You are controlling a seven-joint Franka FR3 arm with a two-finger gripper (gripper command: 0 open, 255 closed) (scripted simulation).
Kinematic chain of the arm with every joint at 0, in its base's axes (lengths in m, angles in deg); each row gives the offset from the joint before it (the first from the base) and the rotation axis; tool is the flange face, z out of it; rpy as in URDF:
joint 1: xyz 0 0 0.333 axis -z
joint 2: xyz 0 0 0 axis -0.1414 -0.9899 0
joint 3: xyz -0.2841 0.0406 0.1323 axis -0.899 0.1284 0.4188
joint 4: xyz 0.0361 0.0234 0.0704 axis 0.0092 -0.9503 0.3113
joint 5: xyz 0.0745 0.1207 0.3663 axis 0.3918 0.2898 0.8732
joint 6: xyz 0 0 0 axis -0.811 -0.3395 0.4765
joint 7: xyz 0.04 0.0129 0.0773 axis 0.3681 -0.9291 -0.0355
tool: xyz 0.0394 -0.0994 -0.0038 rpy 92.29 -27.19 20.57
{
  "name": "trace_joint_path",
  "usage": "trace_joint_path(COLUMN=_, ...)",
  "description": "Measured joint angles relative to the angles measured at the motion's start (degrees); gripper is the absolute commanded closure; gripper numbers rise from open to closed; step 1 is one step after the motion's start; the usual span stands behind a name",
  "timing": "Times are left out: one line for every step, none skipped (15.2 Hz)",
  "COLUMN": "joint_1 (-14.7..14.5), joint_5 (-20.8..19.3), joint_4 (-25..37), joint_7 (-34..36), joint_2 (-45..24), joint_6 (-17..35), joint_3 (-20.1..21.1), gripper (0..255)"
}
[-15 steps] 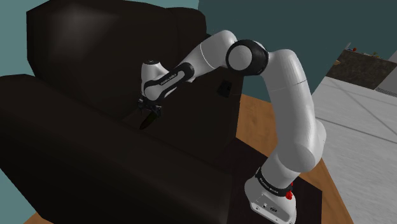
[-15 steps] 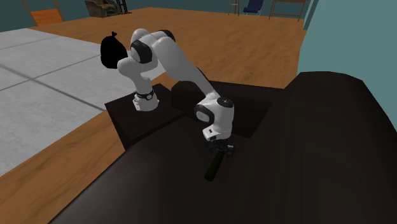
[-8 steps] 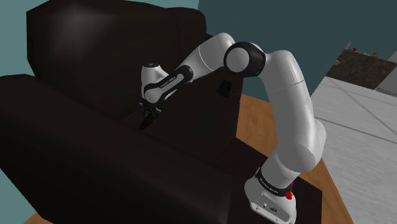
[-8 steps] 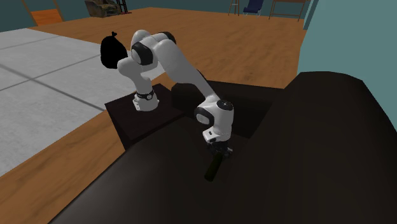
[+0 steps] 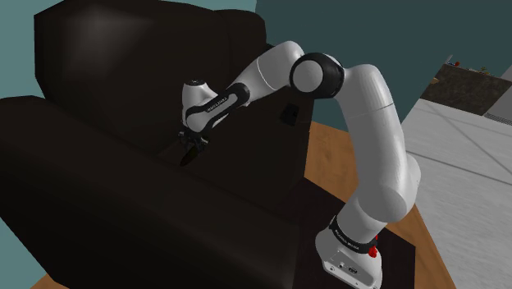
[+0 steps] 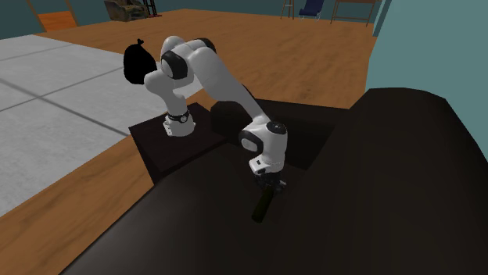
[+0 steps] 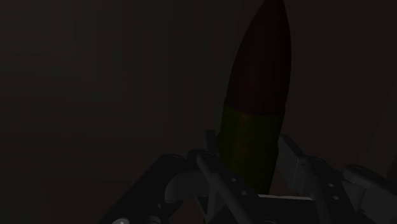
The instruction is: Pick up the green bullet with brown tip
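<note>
The grasp looks made: the pincer (image 6: pixel 269 187) is clamped on the green bullet (image 6: pixel 260 207), which points toward 7 o'clock. Next, I judge, a steady lift off the sofa (image 6: pixel 375 195).

You are looking into a home's living room, where a big dark sofa (image 6: pixel 391 195) is taking up most of the scene. Wooden flooring (image 6: pixel 258 55), teal walls (image 6: pixel 422 55) and chairs (image 6: pixel 313 8) are showing beyond it.

arm (image 5: pixel 373 139): glossy white rounded shells | elbow joint (image 5: pixel 316 74): dark, ball-like, upper middle of shoulder view | forearm band (image 5: pixel 215 103): black with small white lettering | base collar (image 5: pixel 349 238): black, lettered, lower right | red spot (image 5: pixel 375 248) beside collar | pincer (image 5: pixel 192 148): all black, angular
</note>
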Motion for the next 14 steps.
trace_joint_path(joint_1=0.2, joint_5=0.1, joint_4=-0.2, joint_7=-0.2, joint_2=0.6, joint_6=-0.4, joint_3=0.1, gripper=255)
trace_joint_path(joint_1=0.2, joint_5=0.3, joint_4=-0.3, joint_7=-0.3, joint_2=1.2, joint_6=-0.8, joint_3=0.3, gripper=255)
trace_joint_path(joint_1=0.2, joint_5=0.4, joint_4=-0.3, joint_7=-0.3, joint_2=1.6, joint_6=-1.3, joint_3=0.4, gripper=255)
trace_joint_path(joint_1=0.3, joint_5=0.6, joint_4=-0.2, joint_7=-0.4, joint_2=2.1, joint_6=-1.9, joint_3=0.5, gripper=255)
trace_joint_path(joint_1=0.4, joint_5=0.7, joint_4=-0.5, joint_7=-0.5, joint_2=2.8, joint_6=-2.3, joint_3=0.7, gripper=255)
trace_joint_path(joint_1=0.5, joint_5=0.8, joint_4=-0.6, joint_7=-0.6, joint_2=3.3, joint_6=-2.7, joint_3=0.8, gripper=255)
trace_joint_path(joint_1=0.6, joint_5=0.9, joint_4=-0.7, joint_7=-0.7, joint_2=3.8, joint_6=-3.1, joint_3=0.9, gripper=255)
trace_joint_path(joint_1=0.7, joint_5=1.1, joint_4=-0.8, joint_7=-0.8, joint_2=4.4, joint_6=-3.5, joint_3=1.0, gripper=255)
trace_joint_path(joint_1=0.7, joint_5=1.2, joint_4=-0.9, joint_7=-0.9, joint_2=4.9, joint_6=-4.0, joint_3=1.1, gripper=255)
trace_joint_path(joint_1=0.8, joint_5=1.4, joint_4=-0.9, joint_7=-1.0, joint_2=5.5, joint_6=-4.5, joint_3=1.3, gripper=255)
trace_joint_path(joint_1=0.9, joint_5=1.5, joint_4=-0.9, joint_7=-1.1, joint_2=5.9, joint_6=-5.0, joint_3=1.4, gripper=255)
trace_joint_path(joint_1=1.0, joint_5=1.7, joint_4=-0.8, joint_7=-1.2, joint_2=6.3, joint_6=-5.5, joint_3=1.5, gripper=255)
trace_joint_path(joint_1=1.0, joint_5=1.8, joint_4=-0.8, joint_7=-1.3, joint_2=6.8, joint_6=-5.9, joint_3=1.6, gripper=255)
trace_joint_path(joint_1=1.1, joint_5=1.9, joint_4=-0.8, joint_7=-1.4, joint_2=7.1, joint_6=-6.3, joint_3=1.7, gripper=255)
